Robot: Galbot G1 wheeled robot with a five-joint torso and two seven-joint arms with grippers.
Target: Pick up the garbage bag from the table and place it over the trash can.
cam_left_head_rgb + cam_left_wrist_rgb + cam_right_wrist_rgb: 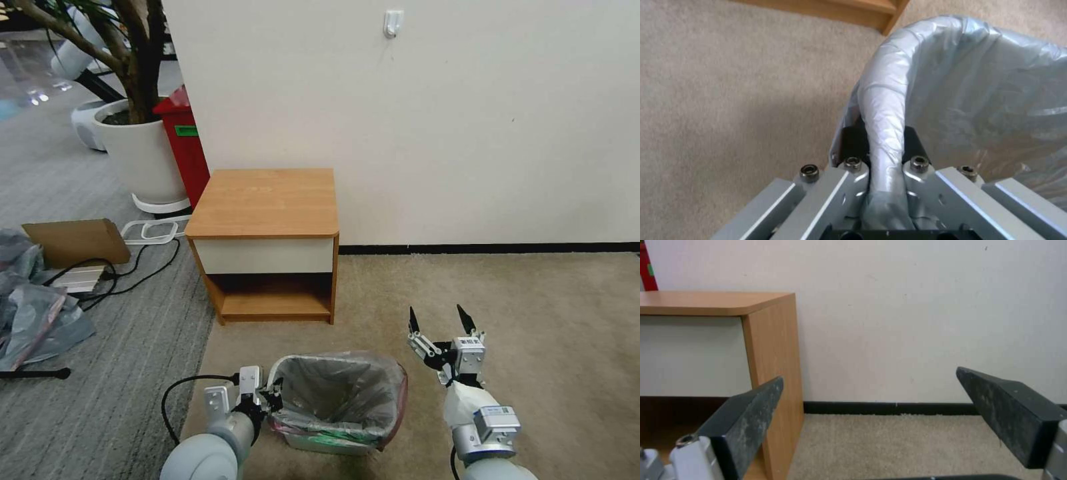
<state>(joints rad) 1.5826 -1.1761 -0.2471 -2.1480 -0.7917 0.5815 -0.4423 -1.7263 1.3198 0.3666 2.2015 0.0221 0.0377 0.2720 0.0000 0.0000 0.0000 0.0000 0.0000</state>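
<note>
while clamped: left end effector on bagged rim

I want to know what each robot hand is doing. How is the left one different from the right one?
The left hand is low and pinched shut on the bag over the bin's rim; the right hand is higher, beside the bin. The right hand is open and holds nothing. Both have dark fingers.
</note>
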